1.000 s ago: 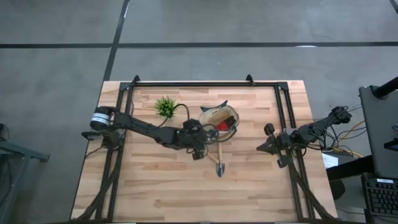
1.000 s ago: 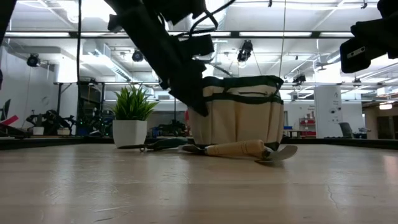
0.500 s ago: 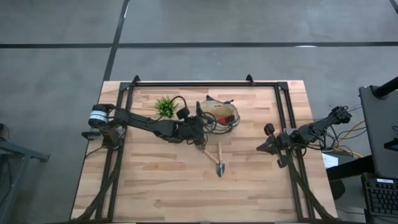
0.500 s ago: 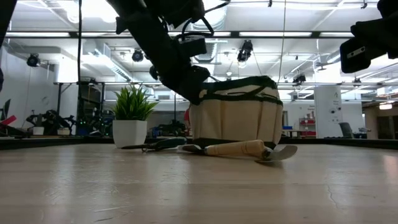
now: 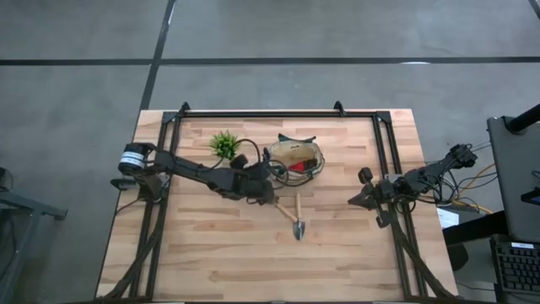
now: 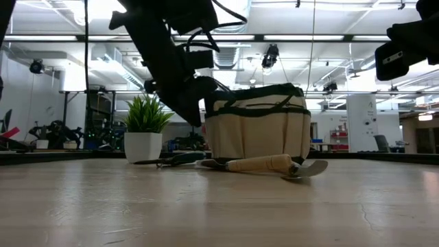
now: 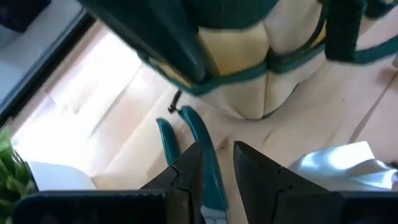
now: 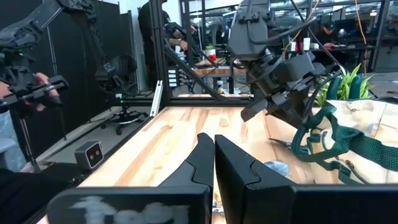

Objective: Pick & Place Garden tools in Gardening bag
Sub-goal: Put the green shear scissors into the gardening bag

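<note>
The tan gardening bag [image 5: 295, 157] with dark green trim stands upright near the table's middle, with a red piece [image 5: 297, 168] inside its mouth. My left gripper [image 7: 217, 163] hovers open above the table at the bag's near-left side [image 6: 194, 118], with nothing between its fingers. Teal-handled shears [image 7: 186, 140] [image 6: 175, 160] lie on the wood below it, left of the bag. A wooden-handled trowel [image 5: 297, 218] lies flat in front of the bag [image 6: 264, 164]. My right gripper [image 8: 213, 148] waits shut at the table's right side [image 5: 361, 191].
A small spiky green plant [image 5: 224, 143] in a white pot [image 6: 143, 146] stands left of the bag. A black frame [image 5: 261, 112] runs along the far edge and both sides. Bare wood [image 5: 236, 262] lies toward the near edge.
My left gripper has drawn back from the bag's front toward the table's left and far side while rolling about its wrist. Its finger gap looks the same. The bag's mouth, lopsided before, now stands rounder and upright.
</note>
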You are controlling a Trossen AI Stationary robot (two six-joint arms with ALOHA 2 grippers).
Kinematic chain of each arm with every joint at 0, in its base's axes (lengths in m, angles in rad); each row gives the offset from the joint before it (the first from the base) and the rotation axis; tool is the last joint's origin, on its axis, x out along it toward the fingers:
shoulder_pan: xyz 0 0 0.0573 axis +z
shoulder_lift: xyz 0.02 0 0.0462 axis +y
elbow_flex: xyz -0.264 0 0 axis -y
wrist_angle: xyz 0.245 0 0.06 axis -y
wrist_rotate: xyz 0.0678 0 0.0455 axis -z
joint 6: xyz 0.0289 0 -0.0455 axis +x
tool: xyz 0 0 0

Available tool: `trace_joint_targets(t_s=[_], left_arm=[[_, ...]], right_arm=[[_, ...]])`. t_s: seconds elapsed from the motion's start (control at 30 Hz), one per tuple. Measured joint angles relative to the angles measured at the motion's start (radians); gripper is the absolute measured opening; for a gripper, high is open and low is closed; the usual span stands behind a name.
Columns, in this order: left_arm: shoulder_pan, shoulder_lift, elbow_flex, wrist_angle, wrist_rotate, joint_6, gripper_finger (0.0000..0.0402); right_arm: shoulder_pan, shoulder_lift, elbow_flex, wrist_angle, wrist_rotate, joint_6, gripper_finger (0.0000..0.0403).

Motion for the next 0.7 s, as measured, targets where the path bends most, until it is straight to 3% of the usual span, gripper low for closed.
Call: trace_joint_targets(t_s=[0.2,0.53,0.7], left_arm=[[0.001,0.000,-0.001,-0.047,0.001,-0.029,0.0100],[0.002,0.000,-0.108,0.054,0.001,-0.051,0.0215],[0.011,0.000,-0.182,0.174,0.001,-0.027,0.0235]], right_arm=[[0.000,0.000,0.000,0.000,0.000,0.000,0.0008],[0.000,0.000,0.000,0.000,0.000,0.000,0.0008],[0.000,0.000,0.000,0.000,0.000,0.000,0.0008]])
